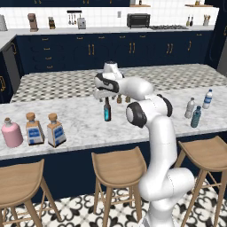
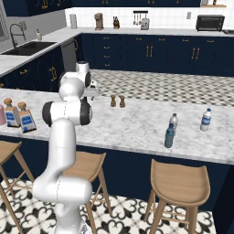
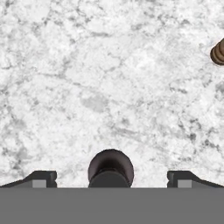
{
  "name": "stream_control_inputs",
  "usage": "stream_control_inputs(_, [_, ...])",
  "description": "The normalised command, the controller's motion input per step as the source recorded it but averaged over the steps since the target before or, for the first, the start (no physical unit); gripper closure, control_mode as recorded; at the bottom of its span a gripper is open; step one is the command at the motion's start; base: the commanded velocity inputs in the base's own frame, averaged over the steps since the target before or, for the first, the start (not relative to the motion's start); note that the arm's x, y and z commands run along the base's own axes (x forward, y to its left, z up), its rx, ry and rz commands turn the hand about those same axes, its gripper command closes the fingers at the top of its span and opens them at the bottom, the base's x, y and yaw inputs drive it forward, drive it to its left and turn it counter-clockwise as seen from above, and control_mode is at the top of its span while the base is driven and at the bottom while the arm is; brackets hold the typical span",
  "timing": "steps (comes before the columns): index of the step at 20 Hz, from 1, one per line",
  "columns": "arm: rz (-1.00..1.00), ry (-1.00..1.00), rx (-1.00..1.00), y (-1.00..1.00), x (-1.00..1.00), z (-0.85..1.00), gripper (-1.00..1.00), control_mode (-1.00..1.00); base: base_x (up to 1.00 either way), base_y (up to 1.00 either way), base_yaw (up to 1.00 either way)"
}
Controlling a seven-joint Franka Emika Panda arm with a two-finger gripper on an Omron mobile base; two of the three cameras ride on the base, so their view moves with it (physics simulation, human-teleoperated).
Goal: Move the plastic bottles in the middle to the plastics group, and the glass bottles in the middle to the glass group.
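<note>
The slim dark bottle (image 1: 107, 111) with a teal label stands upright mid-counter. My gripper (image 1: 106, 101) hangs right over its neck, open. In the hand view the bottle's round dark top (image 3: 110, 168) sits between the two widely spread fingertips (image 3: 41, 178), untouched by either. At the left end stand the pink flask (image 1: 11, 133) and two square cork-stoppered bottles (image 1: 34, 129) (image 1: 55, 131), side by side. Over on the right, the teal-blue bottle (image 1: 196, 117) stands close to the grey ribbed bottle (image 1: 190, 107) and the blue-capped water bottle (image 1: 207, 99). From the right base view, the teal bottle (image 2: 169, 135) is nearest the front edge.
Two small brown shakers (image 1: 119, 98) (image 1: 127, 98) stand just behind the dark bottle; one of these shakers (image 3: 217, 52) shows at the hand view's right edge. Wooden stools (image 1: 119, 166) line the marble counter's (image 1: 88, 128) front.
</note>
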Motion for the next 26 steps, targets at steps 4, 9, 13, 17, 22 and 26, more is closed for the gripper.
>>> stream_control_inputs(4, [0.0, 0.0, 0.0, 0.03, 0.0, -0.01, 1.0, -1.0, 0.0, 0.0, 0.0])
stream_control_inputs(9, [0.0, 0.0, 0.0, 0.0, 0.0, 0.0, 1.0, -1.0, 0.0, 0.0, 0.0])
stream_control_inputs(13, [0.0, -0.01, 0.0, 0.0, -0.09, 0.0, 1.0, -1.0, 0.0, 0.0, 0.0])
stream_control_inputs(17, [0.0, -0.07, 0.0, -0.28, -0.59, 0.07, 1.0, -1.0, 0.0, 0.0, 0.0])
stream_control_inputs(22, [0.0, -0.1, 0.01, -0.77, -0.76, 0.25, 1.0, -1.0, 0.0, 0.0, 0.0])
stream_control_inputs(26, [-0.01, -0.1, 0.04, -1.0, -0.9, 0.14, 1.0, -1.0, 0.0, 0.0, 0.0])
